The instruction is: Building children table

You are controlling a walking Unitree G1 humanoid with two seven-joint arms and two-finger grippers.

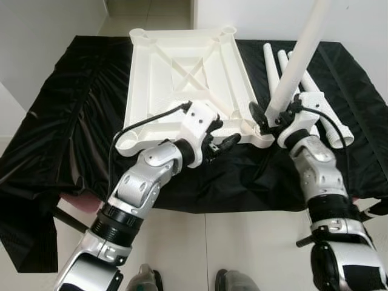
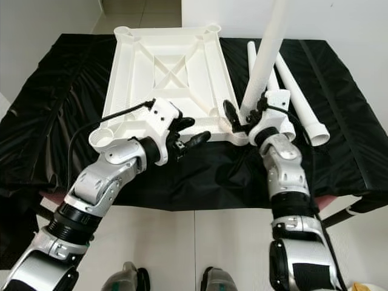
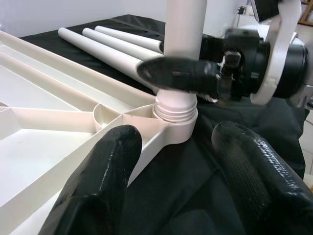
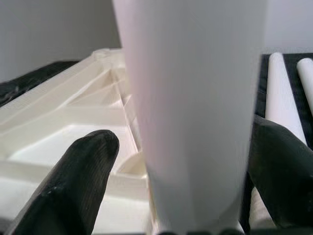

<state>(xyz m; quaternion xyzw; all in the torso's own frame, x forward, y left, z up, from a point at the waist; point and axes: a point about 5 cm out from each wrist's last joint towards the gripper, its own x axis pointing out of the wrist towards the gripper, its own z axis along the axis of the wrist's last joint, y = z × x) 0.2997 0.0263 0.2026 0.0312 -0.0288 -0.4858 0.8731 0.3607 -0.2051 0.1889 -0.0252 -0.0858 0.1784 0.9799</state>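
A white tabletop (image 1: 188, 66) lies upside down on the black cloth (image 1: 73, 109). A white table leg (image 1: 300, 54) stands upright with its threaded end (image 3: 175, 105) in the near right corner socket (image 3: 168, 132). My right gripper (image 1: 270, 118) is open around the table leg just above the socket, with a finger (image 4: 73, 186) on each side of the leg (image 4: 195, 107). My left gripper (image 1: 221, 136) is open at the tabletop's near edge, left of that corner. Its fingers (image 3: 98, 181) point at the socket and hold nothing.
Three spare white legs (image 2: 297, 97) lie side by side on the cloth right of the tabletop. The cloth hangs over the near edge of the support (image 1: 242, 200). A tiled floor (image 1: 206, 248) and my feet are below. White walls stand behind.
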